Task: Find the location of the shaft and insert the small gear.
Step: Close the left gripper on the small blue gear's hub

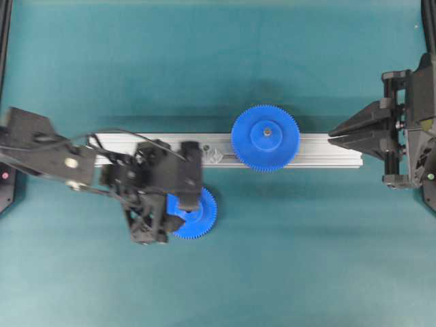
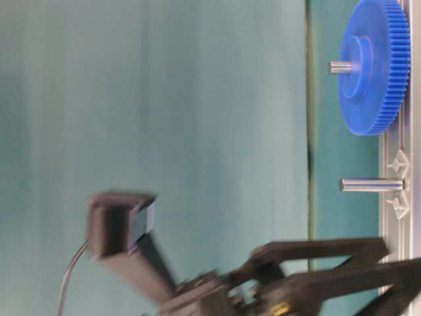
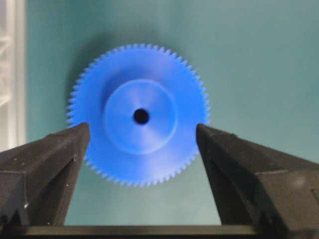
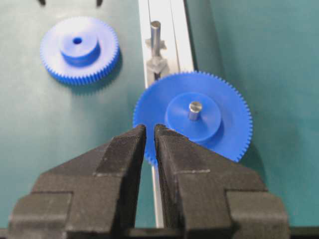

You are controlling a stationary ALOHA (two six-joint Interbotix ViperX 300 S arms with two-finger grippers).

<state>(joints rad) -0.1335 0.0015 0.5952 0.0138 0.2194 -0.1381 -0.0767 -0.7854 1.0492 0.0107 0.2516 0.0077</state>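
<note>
At the left, the left pincer (image 1: 158, 212) hangs over the small gear (image 1: 194, 213), which lies flat on the green worktop (image 1: 306, 259) just beside the rail (image 1: 327, 151). In the left wrist view its fingers (image 3: 47, 164) stand wide apart, one on each side of the gear's toothed rim, and they hold nothing. The step in hand seems to be the pick-up. The next move calls for a descent and a closing on the rim, then a carry to the shaft (image 4: 156, 34), with the hole lined up over it. The shaft stands free on the rail, between the small gear and the large gear (image 1: 265, 137). At the right, the right pincer (image 1: 338, 135) is nearly closed, empty, near the rail end.
</note>
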